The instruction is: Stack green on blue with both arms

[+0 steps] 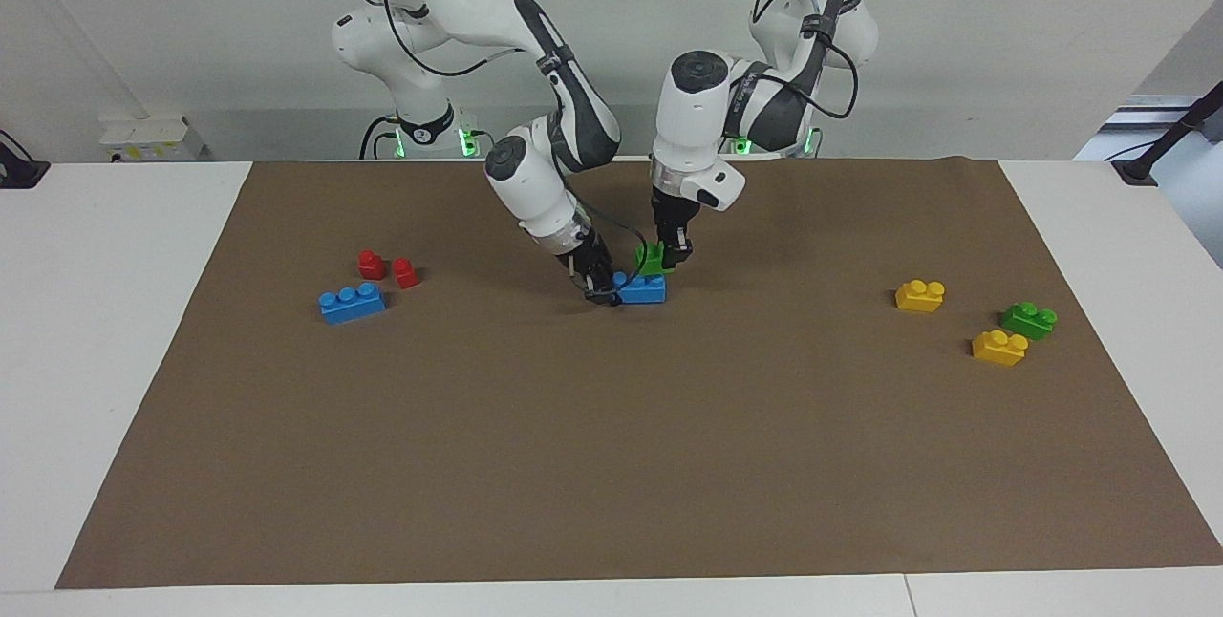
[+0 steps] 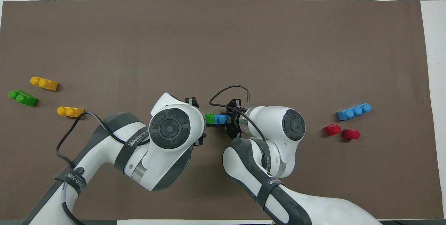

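Left tool [image 1: 672,257] gripping green brick [image 1: 652,259] over blue brick [image 1: 644,288], right tool [image 1: 600,289] gripping it

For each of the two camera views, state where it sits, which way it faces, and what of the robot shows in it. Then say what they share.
Facing view: high across the table, looking at the robots; both arms show from their bases down, the left gripper holding the green brick, the right gripper holding the blue brick.
Overhead view: high above the robots' end, looking steeply down; only forearms, wrists and parts of both grippers show.
Shared: the brown mat, both held bricks, and the spare blue brick, mirrored half a turn.
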